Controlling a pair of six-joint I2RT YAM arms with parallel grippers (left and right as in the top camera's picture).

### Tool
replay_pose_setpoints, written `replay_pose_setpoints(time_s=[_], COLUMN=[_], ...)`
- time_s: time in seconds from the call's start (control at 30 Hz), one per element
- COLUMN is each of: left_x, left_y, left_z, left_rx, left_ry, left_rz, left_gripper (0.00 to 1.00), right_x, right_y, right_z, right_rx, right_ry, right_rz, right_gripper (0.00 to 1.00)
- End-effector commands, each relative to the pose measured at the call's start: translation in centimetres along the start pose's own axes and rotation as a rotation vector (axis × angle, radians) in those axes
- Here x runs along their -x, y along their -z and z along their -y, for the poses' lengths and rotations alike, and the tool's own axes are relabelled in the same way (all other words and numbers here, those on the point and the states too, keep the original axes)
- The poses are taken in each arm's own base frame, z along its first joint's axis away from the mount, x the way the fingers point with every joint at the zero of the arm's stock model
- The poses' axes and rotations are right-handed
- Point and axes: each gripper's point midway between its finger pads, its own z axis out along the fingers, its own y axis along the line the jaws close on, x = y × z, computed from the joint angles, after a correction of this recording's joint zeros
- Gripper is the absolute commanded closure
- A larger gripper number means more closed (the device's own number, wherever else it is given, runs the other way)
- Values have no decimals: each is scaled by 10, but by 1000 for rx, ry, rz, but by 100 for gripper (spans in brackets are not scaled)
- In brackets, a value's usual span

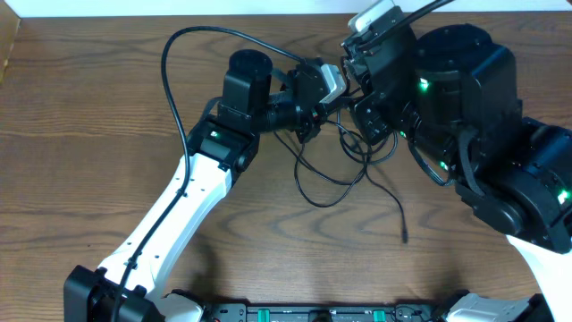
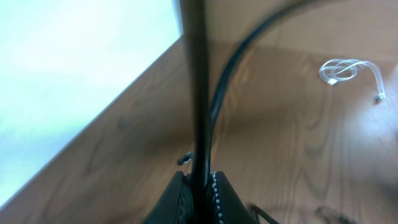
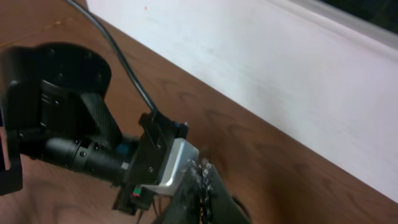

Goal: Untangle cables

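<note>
From above, two arms meet near the far side of the table [image 1: 107, 107], at about 12 o'clock. The left arm [image 1: 179, 210] comes up from 7 o'clock. The right arm [image 1: 500, 170] comes in from 3 o'clock. The left gripper [image 1: 344, 82] and the right gripper [image 1: 356, 112] sit close together there, but the arms hide the fingers, so I cannot see the grip from here. Thin black cables [image 1: 335, 179] hang in loops just under the grippers and lie on the wood toward 6 o'clock. One black end [image 1: 404, 237] trails off toward 5 o'clock.

From the left wrist, the left gripper [image 2: 200, 186] is at 6 o'clock. Its jaws are pressed together on a thin black cable [image 2: 198, 93] that runs straight up to 12 o'clock. A thicker black cord [image 2: 249, 56] curves away toward 1 o'clock. A small whitish cable [image 2: 348, 71] lies in a loop on the wood at 2 o'clock, well apart from the gripper.

From the right wrist, the right gripper [image 3: 202, 199] is at 6 o'clock with its jaws closed tight. I cannot tell if a cable is between them. The left arm's wrist [image 3: 81, 149] fills 9 o'clock, just beside the fingers. A white wall [image 3: 280, 68] runs along the table's far edge.
</note>
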Motion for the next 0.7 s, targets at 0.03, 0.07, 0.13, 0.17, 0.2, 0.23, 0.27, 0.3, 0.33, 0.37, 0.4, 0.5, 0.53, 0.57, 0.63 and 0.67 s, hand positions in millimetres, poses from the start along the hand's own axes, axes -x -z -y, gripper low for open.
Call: replay_pose_setpoints(time_s=[0.03, 0.07, 0.13, 0.17, 0.2, 0.23, 0.27, 0.3, 0.33, 0.37, 0.4, 0.5, 0.53, 0.57, 0.63, 0.67], left_x=[-37, -44, -53, -56, -62, -63, -62, -59, -54, -48, -39, -8, 4, 14, 31, 37], left_y=[7, 11, 20, 23, 31, 34, 37, 38, 39, 40, 41, 49, 53, 59, 71, 76], left_z=[-40, -46, -56, -59, -67, -71, -73, -73, -70, -67, -62, -53, -50, -46, -39, -35], left_rx=[224, 253, 284, 291, 312, 320, 323, 313, 294, 274, 253, 231, 228, 229, 240, 244], left_ry=[50, 63, 89, 99, 122, 132, 142, 144, 141, 134, 119, 95, 87, 70, 39, 28], left_rz=[-156, -181, -209, -216, -228, -227, -219, -205, -187, -164, -135, -44, -11, 14, 47, 60], left_gripper=[93, 93, 93, 92, 92, 93, 93, 93, 93, 92, 93, 93, 93, 92, 93, 92], right_x=[10, 11, 10, 10, 7, 5, 3, 1, -3, -6, -12, -31, -38, -48, -65, -73], right_y=[40, 46, 59, 64, 75, 79, 82, 82, 81, 80, 76, 60, 54, 46, 30, 21], right_z=[28, 36, 51, 58, 69, 74, 77, 77, 77, 76, 76, 76, 76, 73, 68, 65], right_rx=[-132, -171, -253, -287, -347, -375, -393, -396, -394, -393, -392, -400, -403, -397, -378, -367], right_ry=[-7, -11, -21, -25, -30, -32, -33, -31, -27, -29, -31, -45, -50, -51, -32, -19], right_rz=[76, 83, 95, 97, 98, 94, 87, 79, 65, 49, 24, -73, -111, -159, -251, -296], right_gripper=[99, 99, 99, 99, 99, 98, 99, 99, 99, 99, 98, 89, 85, 80, 65, 60])
